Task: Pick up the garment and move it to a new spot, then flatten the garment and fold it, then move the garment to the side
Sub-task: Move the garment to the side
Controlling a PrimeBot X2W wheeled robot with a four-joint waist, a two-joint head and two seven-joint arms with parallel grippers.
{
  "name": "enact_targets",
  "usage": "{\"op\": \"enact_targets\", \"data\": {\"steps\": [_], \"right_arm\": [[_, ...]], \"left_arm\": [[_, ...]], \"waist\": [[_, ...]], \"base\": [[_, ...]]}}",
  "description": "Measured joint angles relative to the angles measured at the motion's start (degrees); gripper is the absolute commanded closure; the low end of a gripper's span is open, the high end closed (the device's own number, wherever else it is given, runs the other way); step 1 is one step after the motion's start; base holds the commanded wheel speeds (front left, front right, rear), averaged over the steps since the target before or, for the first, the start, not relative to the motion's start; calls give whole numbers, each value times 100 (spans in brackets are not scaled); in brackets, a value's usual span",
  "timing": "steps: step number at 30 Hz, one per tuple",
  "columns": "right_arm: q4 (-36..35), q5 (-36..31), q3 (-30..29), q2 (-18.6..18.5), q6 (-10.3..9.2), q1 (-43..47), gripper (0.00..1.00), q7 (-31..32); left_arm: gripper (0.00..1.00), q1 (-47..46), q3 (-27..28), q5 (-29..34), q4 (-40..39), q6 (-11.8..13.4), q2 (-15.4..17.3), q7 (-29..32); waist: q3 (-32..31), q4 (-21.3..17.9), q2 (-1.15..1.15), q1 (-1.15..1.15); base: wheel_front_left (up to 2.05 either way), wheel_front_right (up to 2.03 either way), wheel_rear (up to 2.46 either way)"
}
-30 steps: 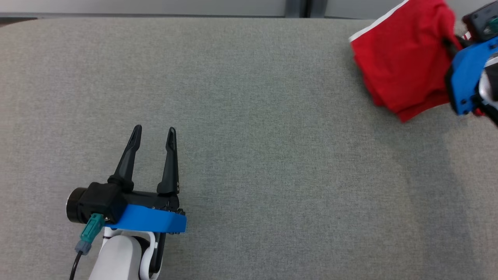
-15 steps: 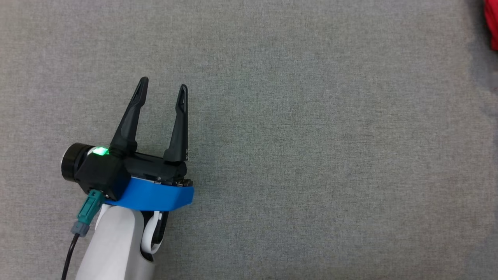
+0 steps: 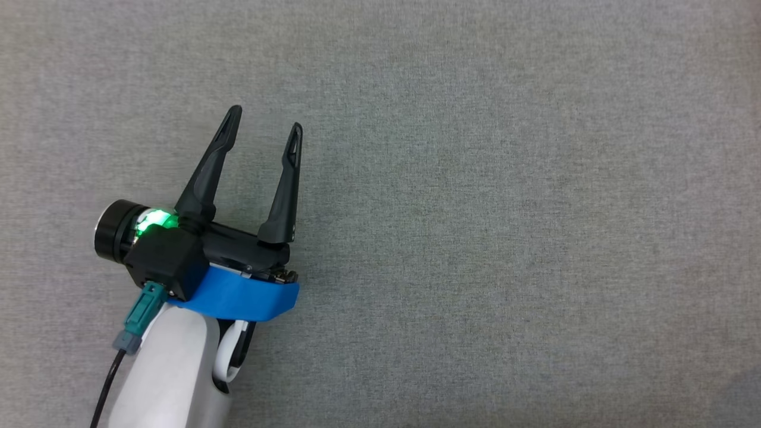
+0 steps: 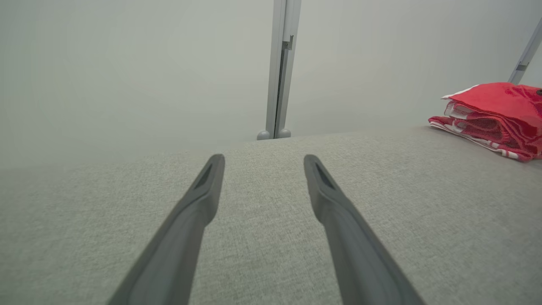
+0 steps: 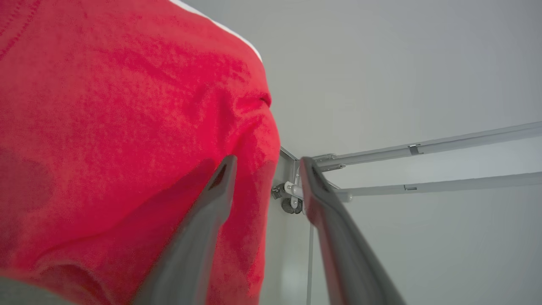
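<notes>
Head view: the left gripper (image 3: 266,119) hovers low over the near left part of the grey woven-fabric table (image 3: 505,238). Its two long dark fingers are spread wide with nothing between them. They point toward the table's far side, leaning slightly right. The pale forearm (image 3: 172,374) rises from the table's near edge, and a green light glows on the wrist.

Left wrist view: the same spread fingers lie nearly level, just above the table. The folded red knit garment with white trim (image 4: 495,110) rests at the table's far right, well apart from this gripper. A pale upright metal post (image 4: 281,67) stands beyond the table's far edge.

Right wrist view: the right gripper (image 5: 269,161) is pressed close to the red garment at the table's right side. Its fingers stand apart, gripping nothing. One finger lies against the cloth, and the other is clear of it, in front of slim metal rails (image 5: 423,148).

This looks like the release that ends the move to the side. To do it well, the right gripper should probably back straight out along its own fingers, spread wide, so no fold snags or drags. The left arm should be kept parked.
</notes>
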Motion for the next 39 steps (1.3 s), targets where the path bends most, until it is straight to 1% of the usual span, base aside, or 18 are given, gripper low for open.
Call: {"op": "enact_targets", "data": {"steps": [3, 5, 8, 10, 13, 15, 18, 19, 20, 24, 26, 30, 31, 32, 34, 39], "right_arm": [[2, -357, -600, 282, -1, 129, 0, -260], [-51, -581, -870, 506, -2, 289, 0, -417], [-146, -669, -1279, 1071, -1, 526, 0, -698], [-248, -735, -1395, 1418, -1, 714, 0, -880], [-486, -693, -1597, 2152, -1, 1188, 0, -1181], [-697, -477, -1827, 2603, -1, 1519, 0, -1397], [-1157, -133, -2003, 3074, -3, 2029, 0, -1591], [-1311, -34, -1974, 3218, -3, 2224, 0, -1590], [-1470, 56, -1907, 3329, -2, 2426, 0, -1575], [-2159, 341, -1627, 3518, -3, 3226, 0, -1444], [-2516, 439, -1577, 3643, -3, 3578, 0, -1380], [-3139, 630, -1636, 3992, -3, 4296, 0, -1221], [-3139, 630, -1636, 3992, -3, 4296, 0, -1221], [-3393, 651, -1730, 4176, -3, 4615, 0, -1158], [-3634, 687, -1807, 4317, -3, 4916, 0, -1107], [-3954, 719, -1905, 4497, -3, 5381, 0, -1029]], "left_arm": [[0, -2, -14, -14, 35, 0, 43, 7], [0, 3, -22, -53, 87, 0, 42, 8], [0, 84, -5, -120, 192, 7, 38, 7], [0, 150, 20, -179, 278, 33, 34, 4], [0, 308, 63, -210, 412, 92, 40, -1], [0, 433, 102, -257, 452, 152, 14, -7], [0, 650, 181, -345, 565, 208, -31, -46], [0, 756, 226, -399, 609, 223, -43, -53], [0, 870, 266, -476, 655, 223, -62, -54], [0, 1252, 375, -633, 827, 218, -80, -63], [0, 1445, 480, -672, 869, 250, -82, -64], [0, 1786, 703, -717, 910, 311, -90, -71], [0, 1786, 703, -717, 910, 311, -90, -71], [0, 1954, 767, -743, 946, 325, -94, -71], [0, 2073, 844, -754, 977, 327, -101, -71], [0, 2229, 928, -758, 1063, 326, -93, -71]], "waist": [[-166, 48, 0, 0], [-313, 82, -1, -1], [-571, 115, -1, -1], [-747, 113, -2, -1], [-1040, 108, -2, -1], [-1244, 103, -2, -1], [-1563, 119, -2, -1], [-1667, 116, -3, -2], [-1763, 108, -3, -3], [-2152, 87, -3, -1], [-2348, 77, -3, -2], [-2731, 66, -4, -2], [-2731, 66, -4, -2], [-2902, 56, -4, -2], [-3054, 40, -4, -2], [-3266, -7, -4, -2]], "base": [[0, 0, 0], [0, 0, 0], [0, 0, 0], [0, 0, 0], [0, 0, 0], [0, 0, 0], [0, 0, 0], [0, 0, 0], [0, 0, 0], [0, 0, 0], [0, 0, 0], [0, 0, 0], [0, 0, 0], [0, 0, 0], [0, 0, 0], [0, 0, 0]]}}
